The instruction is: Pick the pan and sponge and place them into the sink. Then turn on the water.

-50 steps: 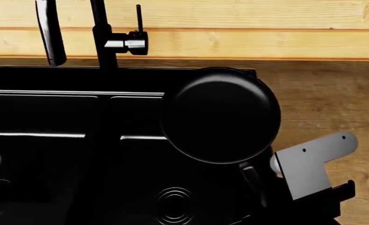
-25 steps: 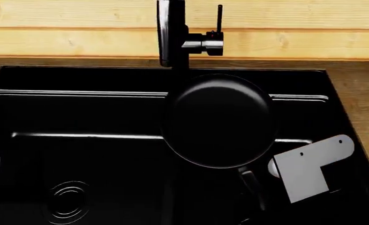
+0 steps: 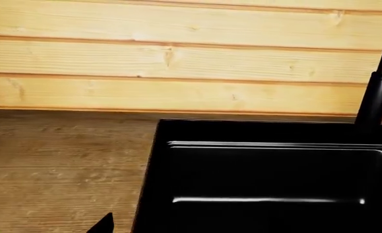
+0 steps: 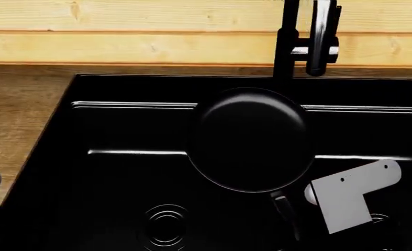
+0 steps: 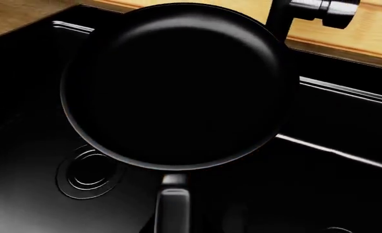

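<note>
pan (image 4: 251, 138) hangs over the sink (image 4: 122, 130), roughly above the divider between basins, handle (image 5: 171, 204) pointing back toward the right arm. faucet (image 4: 310, 36) just behind its far rim

risks, my read:
- pan straddles the divider. release here and it could land tilted on the ridge or clang and slide rather than sit flat in one basin
- far rim is close to the faucet stem and lever; any forward drift could knock the lever and start water early
- long handle means a lever load on the grip, so pan could droop or rotate in the fingers

right gripper: fingers not visible in any view. only the grey bracket (image 4: 349, 196) and the handle running off the bottom edge of the wrist view. pan is airborne so it's presumably clamped on the handle end, but can't tell jaw state from these frames. pan body sits well forward of wherever the fingers are

left gripper: only a dark tip at the edge of its wrist view, state unknown. it faces the counter (image 3: 61, 165) beside the sink's left edge

sponge: not clearly in view; water off
</note>
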Robot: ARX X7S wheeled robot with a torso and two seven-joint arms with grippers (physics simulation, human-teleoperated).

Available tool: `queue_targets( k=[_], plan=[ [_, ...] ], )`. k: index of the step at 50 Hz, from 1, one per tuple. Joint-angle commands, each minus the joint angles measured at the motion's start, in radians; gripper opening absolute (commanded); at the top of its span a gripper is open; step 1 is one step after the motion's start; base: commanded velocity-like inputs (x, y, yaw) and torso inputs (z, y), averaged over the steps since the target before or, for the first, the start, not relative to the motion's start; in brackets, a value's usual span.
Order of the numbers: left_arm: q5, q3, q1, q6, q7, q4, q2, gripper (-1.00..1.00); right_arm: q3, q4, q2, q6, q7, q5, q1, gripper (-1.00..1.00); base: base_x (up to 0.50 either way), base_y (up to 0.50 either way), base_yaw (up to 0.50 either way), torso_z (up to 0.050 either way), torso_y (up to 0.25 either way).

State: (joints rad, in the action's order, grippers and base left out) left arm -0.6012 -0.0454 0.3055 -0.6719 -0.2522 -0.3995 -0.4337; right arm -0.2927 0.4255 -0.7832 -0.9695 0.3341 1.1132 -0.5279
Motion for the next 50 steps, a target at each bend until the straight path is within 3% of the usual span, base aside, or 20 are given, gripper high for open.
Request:
queue_targets(
  k=[1,23,38,50],
  plan=[
    [-0.001,-0.004,0.0,0.001,-0.003,0.001,0.001,1.0,0.034,0.014,-0.002,0.021,0.009,-0.034,-0.006,-1.0,0.0,0.5,0.0,0.0,0.0],
    [-0.007,-0.008,-0.002,0.007,-0.003,0.003,-0.002,1.0,0.024,-0.001,0.003,0.05,-0.003,-0.064,-0.002,-1.0,0.13,0.39,0.0,0.0,0.002],
    [-0.002,-0.019,-0.001,0.014,-0.007,0.009,0.003,1.0,0.001,-0.019,0.011,0.048,-0.024,-0.068,-0.002,-1.0,0.05,0.0,0.0,0.001,0.002],
    [-0.004,-0.02,0.0,0.013,-0.016,0.004,0.003,1.0,-0.134,-0.169,0.062,0.065,-0.165,-0.18,-0.075,-1.0,0.0,0.0,0.0,0.0,0.001]
  ],
)
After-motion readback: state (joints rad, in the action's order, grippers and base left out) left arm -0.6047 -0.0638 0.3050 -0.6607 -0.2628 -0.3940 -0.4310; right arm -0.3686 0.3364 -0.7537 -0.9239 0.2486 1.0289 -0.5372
